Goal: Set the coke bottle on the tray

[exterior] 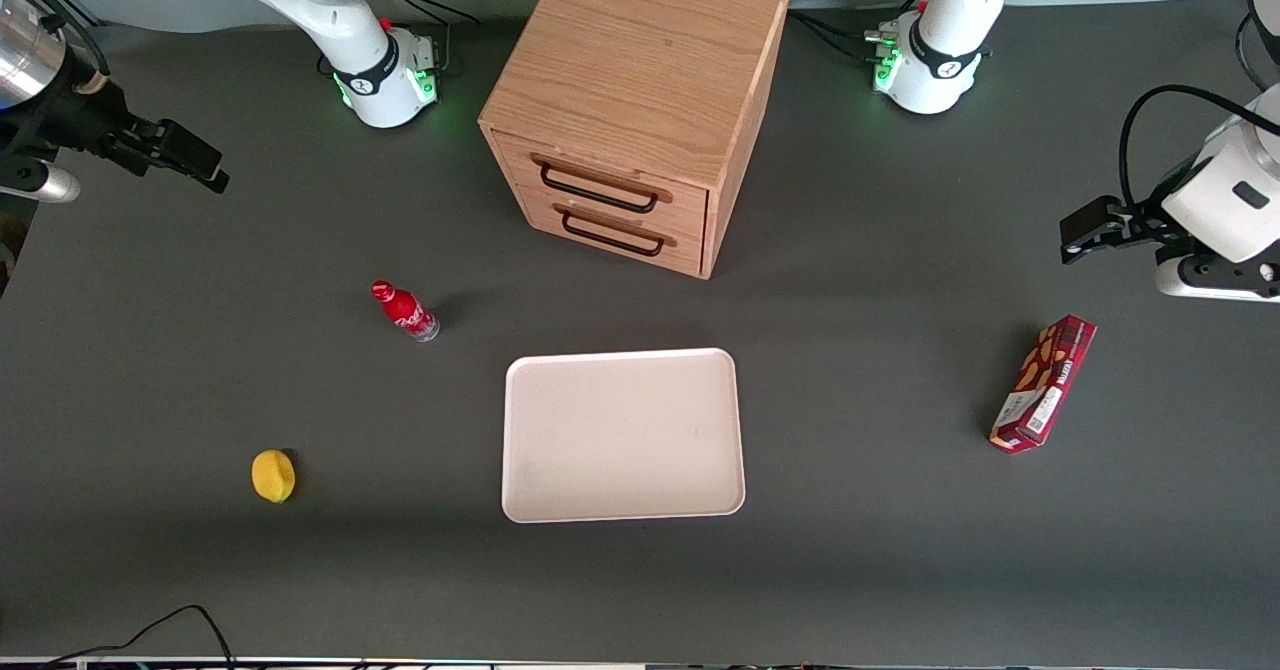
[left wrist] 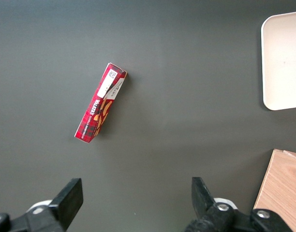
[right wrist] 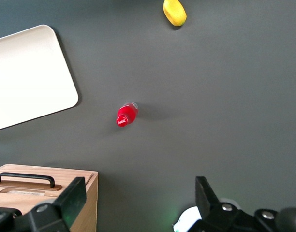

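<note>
Fingers of the gripper [exterior: 195,165] are spread apart, raised well clear of the upright coke bottle [exterior: 405,311], which stands beside the tray [exterior: 622,510].

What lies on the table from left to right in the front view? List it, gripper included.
gripper with open jaws → lemon → coke bottle → tray → snack box

A small red coke bottle [exterior: 405,311] [right wrist: 126,115] with white lettering is seen standing upright on the table, near the tray [exterior: 622,435] [right wrist: 29,75] but apart from it. The flat cream-pink tray is seen bare.

The gripper [right wrist: 138,203] is held high above the table with its fingers spread apart.
</note>
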Available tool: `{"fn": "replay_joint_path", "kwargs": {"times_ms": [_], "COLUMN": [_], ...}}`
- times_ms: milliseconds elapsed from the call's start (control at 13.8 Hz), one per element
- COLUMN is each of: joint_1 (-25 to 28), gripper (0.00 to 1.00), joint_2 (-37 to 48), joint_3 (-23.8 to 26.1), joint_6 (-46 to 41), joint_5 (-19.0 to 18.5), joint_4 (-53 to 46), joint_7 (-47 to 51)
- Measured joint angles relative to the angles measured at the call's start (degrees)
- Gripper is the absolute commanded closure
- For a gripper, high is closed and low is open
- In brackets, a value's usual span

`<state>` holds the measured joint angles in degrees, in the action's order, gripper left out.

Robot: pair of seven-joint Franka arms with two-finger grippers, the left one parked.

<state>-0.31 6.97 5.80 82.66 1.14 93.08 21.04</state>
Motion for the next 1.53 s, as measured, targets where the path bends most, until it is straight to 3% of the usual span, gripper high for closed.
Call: {"fn": "replay_joint_path", "kwargs": {"times_ms": [291,436,582,800,1091,1164,1309,1527], "joint_1": [0.01,0.1,0.26,0.54,0.52,0.51,0.51,0.51], "gripper": [0.0,0.0,0.0,0.0,0.0,0.3,1.0,1.0], "joint_2": [-1.89,-2.52,-3.12,-4.51,-7.32,-7.96,-9.1,-9.55], "joint_3": [0.02,0.53,2.47,5.74,6.43,6.41,6.41,6.41], "joint_6": [-1.98,-1.04,7.32,26.77,45.4,48.66,53.51,54.57], "joint_5": [0.37,2.95,3.96,4.01,3.75,3.32,2.68,1.17], "joint_4": [-0.89,1.4,9.0,24.35,37.28,38.88,41.28,41.86], "joint_7": [0.01,0.01,0.03,1.21,1.36,1.36,1.36,1.56]}}
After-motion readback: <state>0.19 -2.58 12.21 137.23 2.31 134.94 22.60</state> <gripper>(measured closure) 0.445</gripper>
